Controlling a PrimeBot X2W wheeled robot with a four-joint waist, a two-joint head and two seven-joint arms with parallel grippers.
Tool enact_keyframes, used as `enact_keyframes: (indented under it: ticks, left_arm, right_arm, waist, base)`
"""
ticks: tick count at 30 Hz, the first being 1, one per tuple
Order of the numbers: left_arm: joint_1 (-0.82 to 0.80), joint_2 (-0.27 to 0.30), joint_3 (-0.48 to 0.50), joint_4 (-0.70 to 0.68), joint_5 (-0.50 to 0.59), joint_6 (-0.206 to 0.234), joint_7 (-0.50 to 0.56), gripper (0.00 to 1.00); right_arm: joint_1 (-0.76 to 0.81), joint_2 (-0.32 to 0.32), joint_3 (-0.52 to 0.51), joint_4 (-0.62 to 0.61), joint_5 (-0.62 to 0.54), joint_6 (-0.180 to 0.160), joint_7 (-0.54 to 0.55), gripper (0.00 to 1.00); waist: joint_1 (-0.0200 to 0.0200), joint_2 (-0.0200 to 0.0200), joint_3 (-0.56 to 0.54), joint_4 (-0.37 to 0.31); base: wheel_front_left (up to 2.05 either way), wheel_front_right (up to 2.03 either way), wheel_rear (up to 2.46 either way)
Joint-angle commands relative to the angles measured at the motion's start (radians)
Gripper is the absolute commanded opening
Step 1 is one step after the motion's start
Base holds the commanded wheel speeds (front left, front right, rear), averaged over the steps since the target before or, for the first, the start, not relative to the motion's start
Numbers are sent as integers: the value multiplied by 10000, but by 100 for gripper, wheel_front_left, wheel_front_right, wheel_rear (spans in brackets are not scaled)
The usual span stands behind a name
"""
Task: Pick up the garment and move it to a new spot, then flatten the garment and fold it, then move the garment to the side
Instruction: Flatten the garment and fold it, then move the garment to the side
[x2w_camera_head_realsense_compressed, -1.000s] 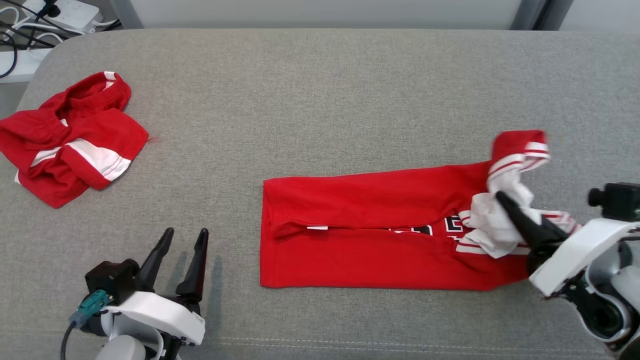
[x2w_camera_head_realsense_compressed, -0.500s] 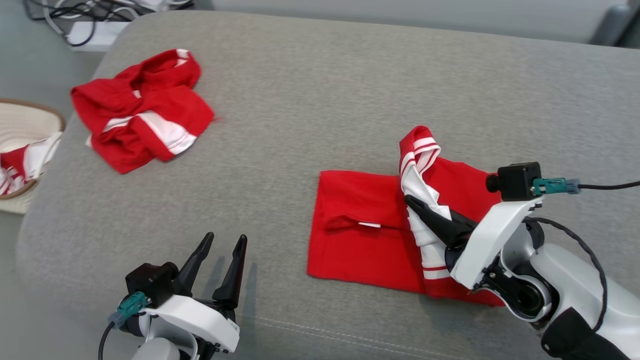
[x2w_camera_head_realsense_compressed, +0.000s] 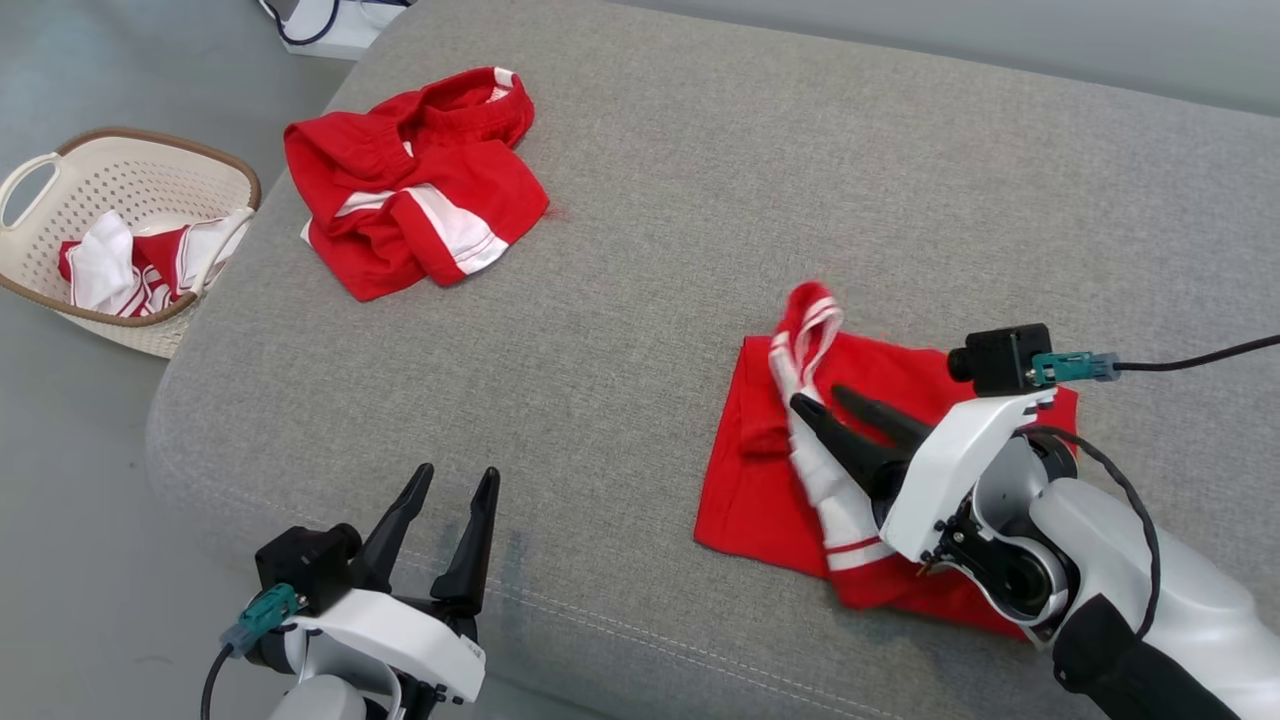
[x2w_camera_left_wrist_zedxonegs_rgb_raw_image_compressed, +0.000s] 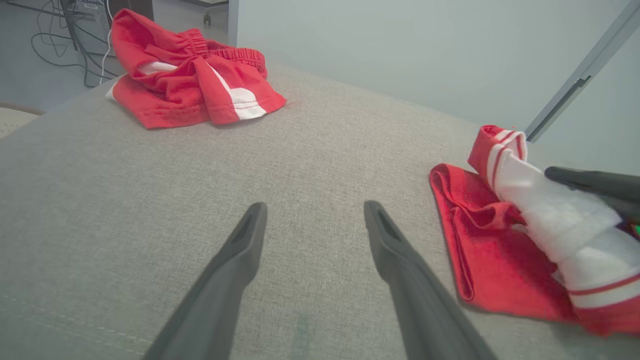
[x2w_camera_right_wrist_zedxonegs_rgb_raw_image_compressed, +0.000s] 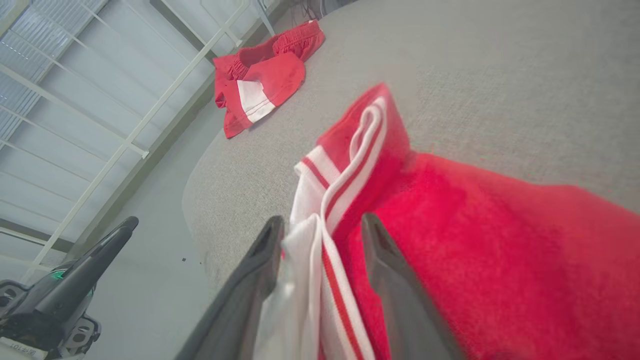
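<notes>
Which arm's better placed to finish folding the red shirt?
Right. The right gripper is already at the red shirt, its white sleeve between the open fingers. The left gripper hangs open over bare cushion, apart from it.

Red garment (x2w_camera_head_realsense_compressed: 750, 500), folded flat, at 4 o'clock on the grey cushion (x2w_camera_head_realsense_compressed: 650, 250).
A roughly square red panel, its edges a little rumpled. A white, red-striped band lies across it from 11 to 5 o'clock, with the looped striped end raised at the 11 o'clock corner. The band passes between the parted fingers of the right gripper (x2w_camera_head_realsense_compressed: 820, 398).
</notes>
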Motion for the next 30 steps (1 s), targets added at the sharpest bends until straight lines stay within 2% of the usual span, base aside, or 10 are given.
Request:
enact_keyframes:
  ticks: [1,4,9,11,17,23,30]
  left_arm:
    - [-231,203,434,-249,-72,-71,-103,100]
    - [-232,227,560,-319,7,-71,-103,100]
    - [-230,285,681,-440,80,-71,-103,100]
    - [-243,318,692,-476,116,-71,-103,100]
    - [-327,377,690,-573,200,-71,-103,100]
    - [-488,403,601,-622,249,-71,-103,100]
    - [-568,431,543,-608,272,-71,-103,100]
  right_arm:
    - [-194,49,-96,-177,-22,16,-270,100]
    - [-324,-116,-428,-440,164,16,-590,100]
    - [-272,-890,-1580,-806,474,16,-1618,100]
    - [21,-1220,-1993,-786,691,16,-1859,100]
    - [1175,-1723,-2347,-565,1016,16,-2119,100]
    - [2342,-1426,-1953,-364,1303,16,-2042,100]
    - [2452,-958,-1486,-266,1446,16,-1890,100]
  waist:
    - [0,0,-24,-131]
    - [0,0,-47,-397]
    - [0,0,-128,-953]
    - [0,0,-146,-1152]
    - [0,0,-65,-1492]
    - [0,0,116,-1556]
    - [0,0,190,-1358]
  base:
    - [0,0,0]
    - [0,0,0]
    - [0,0,0]
    - [0,0,0]
    - [0,0,0]
    - [0,0,0]
    - [0,0,0]
